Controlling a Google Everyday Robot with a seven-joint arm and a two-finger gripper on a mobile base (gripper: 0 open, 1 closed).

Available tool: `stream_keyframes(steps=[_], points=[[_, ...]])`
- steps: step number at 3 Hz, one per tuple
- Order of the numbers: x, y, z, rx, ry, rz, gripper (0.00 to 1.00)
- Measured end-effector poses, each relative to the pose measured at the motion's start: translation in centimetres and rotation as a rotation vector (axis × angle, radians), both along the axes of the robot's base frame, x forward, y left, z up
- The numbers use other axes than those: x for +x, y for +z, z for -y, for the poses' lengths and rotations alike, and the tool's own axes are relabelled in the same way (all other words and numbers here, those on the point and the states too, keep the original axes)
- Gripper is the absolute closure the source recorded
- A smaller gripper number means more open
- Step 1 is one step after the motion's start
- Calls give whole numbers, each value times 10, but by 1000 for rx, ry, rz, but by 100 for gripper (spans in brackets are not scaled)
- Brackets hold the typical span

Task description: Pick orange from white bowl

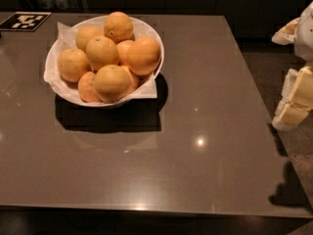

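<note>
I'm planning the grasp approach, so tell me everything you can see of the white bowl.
The white bowl is wide, round and shallow, standing upright on the grey table, toward its far left. White paper lines it, corners sticking over the rim. Oranges heap above that rim. Nothing else touches it; the gripper hangs beyond the table's right edge.

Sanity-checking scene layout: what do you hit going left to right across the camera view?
Marker tag → white bowl holding the oranges → gripper, at the right edge beyond the table.
</note>
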State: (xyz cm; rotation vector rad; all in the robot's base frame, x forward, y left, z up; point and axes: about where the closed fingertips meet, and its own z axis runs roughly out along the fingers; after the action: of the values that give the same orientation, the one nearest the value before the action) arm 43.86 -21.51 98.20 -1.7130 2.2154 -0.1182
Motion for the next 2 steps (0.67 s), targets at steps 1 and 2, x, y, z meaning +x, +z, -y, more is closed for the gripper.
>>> stream_keyframes(steps=[1,2], points=[[10,17,-26,-29,40,33,0],[10,17,-26,-29,40,33,0]])
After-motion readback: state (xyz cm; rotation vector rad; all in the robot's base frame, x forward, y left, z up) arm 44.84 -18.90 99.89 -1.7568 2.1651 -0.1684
